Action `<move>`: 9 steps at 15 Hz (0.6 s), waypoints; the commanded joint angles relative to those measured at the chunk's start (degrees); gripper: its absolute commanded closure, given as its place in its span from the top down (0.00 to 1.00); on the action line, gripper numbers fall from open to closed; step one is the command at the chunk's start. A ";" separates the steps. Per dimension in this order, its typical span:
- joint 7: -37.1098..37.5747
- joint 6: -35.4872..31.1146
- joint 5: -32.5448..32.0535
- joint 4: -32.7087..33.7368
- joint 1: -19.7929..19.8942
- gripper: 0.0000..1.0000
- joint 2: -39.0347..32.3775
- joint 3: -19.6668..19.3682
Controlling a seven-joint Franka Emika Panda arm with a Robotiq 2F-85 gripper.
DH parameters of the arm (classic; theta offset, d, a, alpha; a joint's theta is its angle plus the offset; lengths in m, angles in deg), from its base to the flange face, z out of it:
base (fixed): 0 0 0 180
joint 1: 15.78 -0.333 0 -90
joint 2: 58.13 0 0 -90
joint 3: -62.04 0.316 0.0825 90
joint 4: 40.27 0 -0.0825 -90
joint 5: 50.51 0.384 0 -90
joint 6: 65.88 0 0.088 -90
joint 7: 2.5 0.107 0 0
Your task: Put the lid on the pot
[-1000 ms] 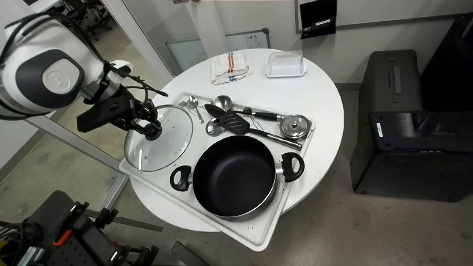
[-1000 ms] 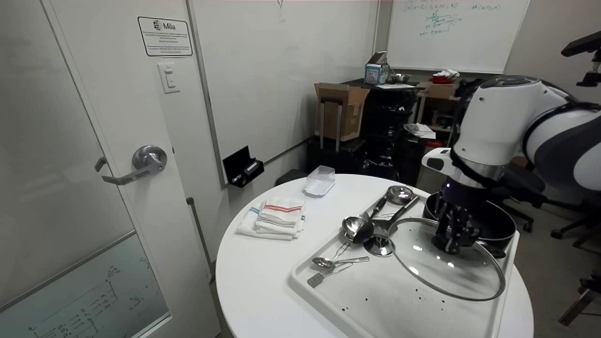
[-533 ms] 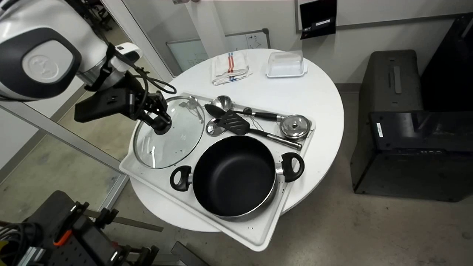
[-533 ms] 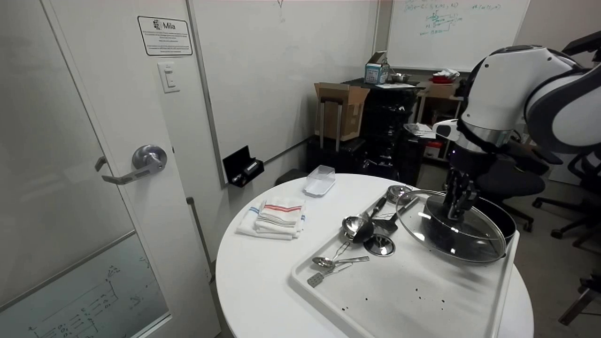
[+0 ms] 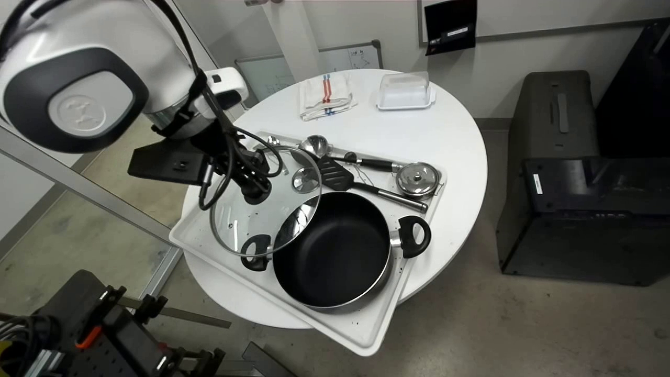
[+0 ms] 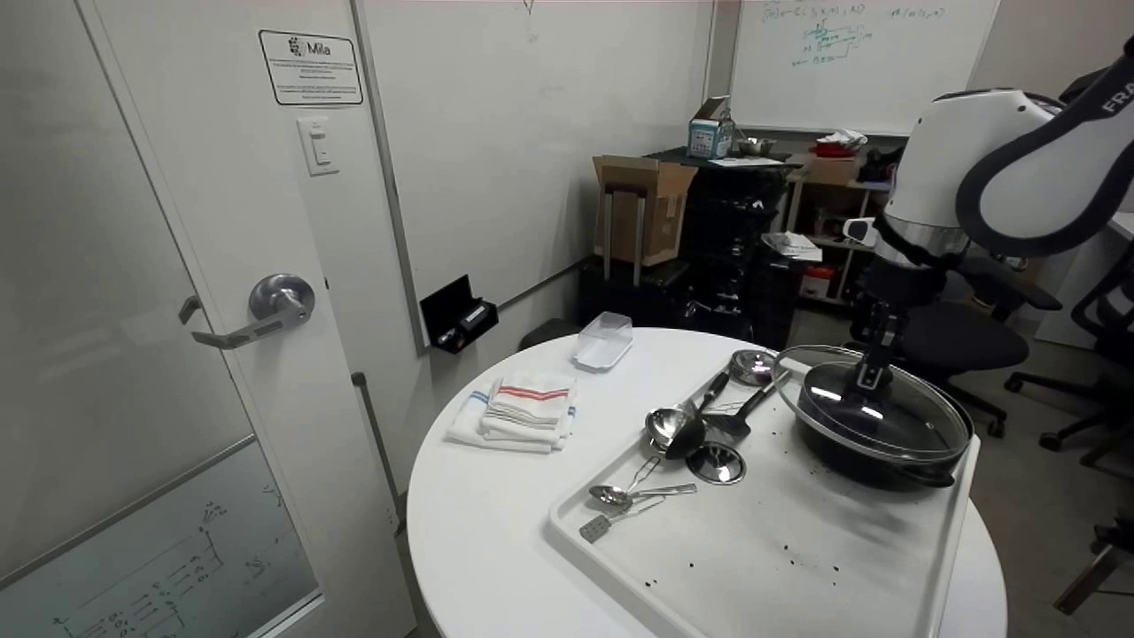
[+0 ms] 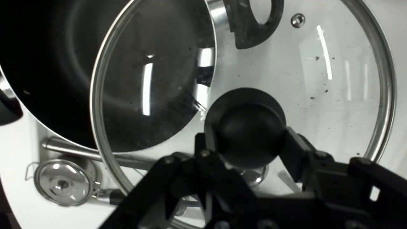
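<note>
The lid, a round clear glass disc with a metal rim (image 5: pixel 246 225), is held in the air in both exterior views (image 6: pixel 886 434). My gripper (image 5: pixel 256 189) is shut on its black centre knob, with a finger on each side in the wrist view (image 7: pixel 249 135). The wide black pot (image 5: pixel 335 251) stands open on the tray. In the wrist view the lid (image 7: pixel 321 82) covers part of the pot (image 7: pixel 57 79) and one loop handle, with its centre off to the pot's side. In an exterior view the lid hides part of the pot (image 6: pixel 864 465).
The white tray (image 5: pixel 361 337) sits on a round white table (image 5: pixel 455 157). Beside the pot lie a black slotted spatula (image 5: pixel 335 175), a ladle (image 5: pixel 315 145) and a small lidded strainer (image 5: pixel 417 179). A folded towel (image 5: pixel 327 96) and a clear box (image 5: pixel 404 91) stand farther back.
My gripper has lifted the lid and carried it toward the pot. The lid overlaps the pot's edge and one handle now. The pot and utensils have not moved.
</note>
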 commanded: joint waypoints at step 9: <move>10.73 5.31 2.13 7.58 0.65 0.26 -6.31 -7.81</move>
